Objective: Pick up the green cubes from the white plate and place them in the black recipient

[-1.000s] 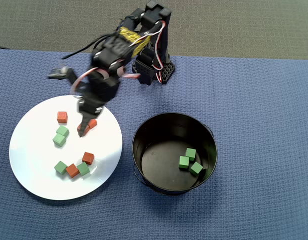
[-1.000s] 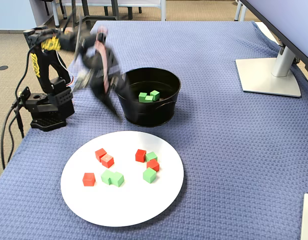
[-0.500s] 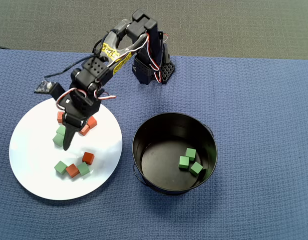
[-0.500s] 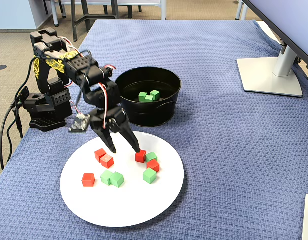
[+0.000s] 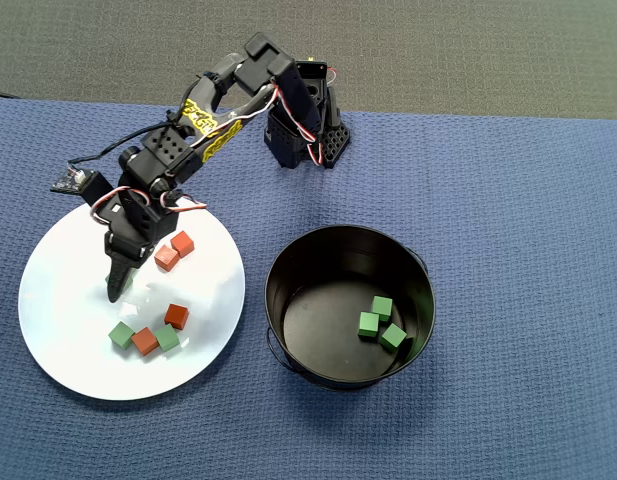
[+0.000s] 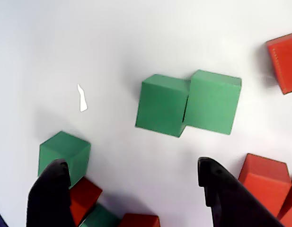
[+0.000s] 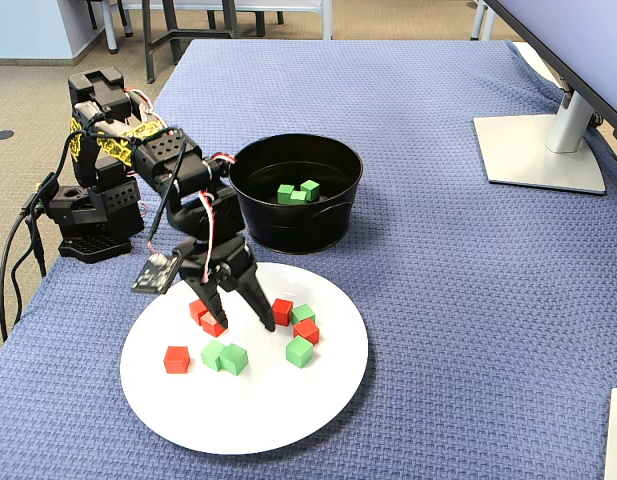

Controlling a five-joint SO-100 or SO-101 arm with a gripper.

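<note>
wrist view, parted gripper (image 6: pixel 136 189) above 2 touching green cubes (image 6: pixel 188 104)

plate (image 5: pixel 68 350): plain white, seen at the left in the overhead view
cubes on plate: matte green (image 6: pixel 163 105) and red-orange (image 7: pixel 176 358), mixed together
pot (image 5: pixel 420 285): glossy black, right of the plate in the overhead view
cubes in pot (image 5: pixel 369 323): green, three counted
cloth (image 7: pixel 468 300): blue, woven waffle pattern
arm (image 7: pixel 163 155): black, with yellow patterned tape and red and white wires
gripper (image 6: pixel 136 191): black fingers
far floor (image 5: pixel 468 50): grey-green carpet, finely speckled
stand (image 7: pixel 538 150): pale grey, at the far right in the fixed view
</note>
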